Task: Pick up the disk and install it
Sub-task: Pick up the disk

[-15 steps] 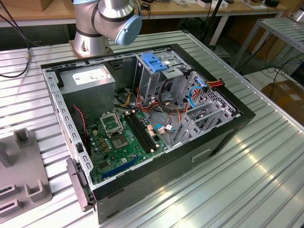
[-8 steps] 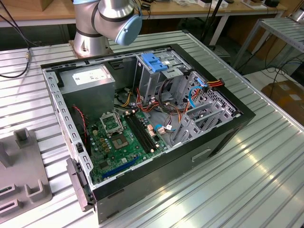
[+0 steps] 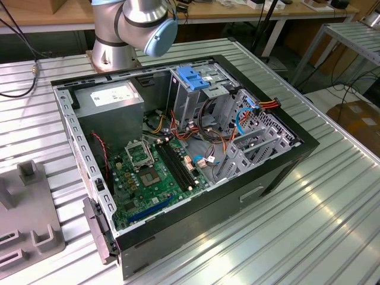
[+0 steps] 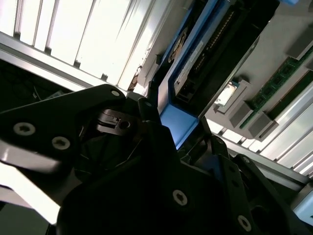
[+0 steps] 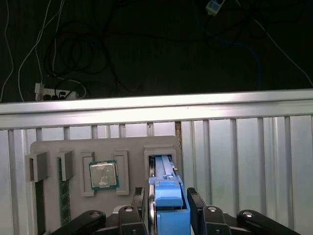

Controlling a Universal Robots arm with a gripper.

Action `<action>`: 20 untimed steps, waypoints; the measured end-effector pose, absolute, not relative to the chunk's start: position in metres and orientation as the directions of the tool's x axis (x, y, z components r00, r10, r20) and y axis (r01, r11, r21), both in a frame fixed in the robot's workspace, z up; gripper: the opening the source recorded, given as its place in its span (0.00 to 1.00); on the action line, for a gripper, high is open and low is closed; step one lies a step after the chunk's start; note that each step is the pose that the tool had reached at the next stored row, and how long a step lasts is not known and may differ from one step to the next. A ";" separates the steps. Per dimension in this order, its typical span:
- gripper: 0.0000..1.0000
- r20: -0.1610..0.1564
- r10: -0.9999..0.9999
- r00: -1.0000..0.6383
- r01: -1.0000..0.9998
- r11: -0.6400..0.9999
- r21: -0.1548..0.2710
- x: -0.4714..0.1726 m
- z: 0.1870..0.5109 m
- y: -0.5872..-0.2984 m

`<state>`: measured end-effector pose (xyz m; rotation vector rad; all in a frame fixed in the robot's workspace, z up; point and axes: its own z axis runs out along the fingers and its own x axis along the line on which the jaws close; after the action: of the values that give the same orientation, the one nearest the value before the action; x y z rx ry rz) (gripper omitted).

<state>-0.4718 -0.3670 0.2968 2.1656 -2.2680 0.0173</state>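
The disk (image 5: pixel 168 200) stands on edge in a slot of a grey holder tray (image 5: pixel 132 144), its blue plastic rail facing the first wrist view. My gripper (image 5: pixel 168 203) straddles it, with one black finger (image 5: pixel 141 201) against each side of the blue rail, shut on the disk. In the second wrist view the disk (image 4: pixel 193 63) runs away from the gripper (image 4: pixel 178 129), showing its blue rail and dark edge between the fingers. The open computer case (image 3: pixel 178 148) lies on the metal table in the exterior view.
The holder tray also carries a processor chip (image 5: pixel 103 175) and memory sticks (image 5: pixel 62 191). Beyond the table edge (image 5: pixel 156 110), cables lie on a dark floor. Inside the case are a metal drive cage with a blue top (image 3: pixel 193 77), a grey power-supply box (image 3: pixel 110 104) and the motherboard (image 3: pixel 151 172).
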 end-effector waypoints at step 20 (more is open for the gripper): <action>0.38 0.015 -0.999 -0.043 -0.999 0.043 -0.004 -0.471 0.297 -0.367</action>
<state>-0.4710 -0.3670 0.2969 2.1675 -2.2625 0.0214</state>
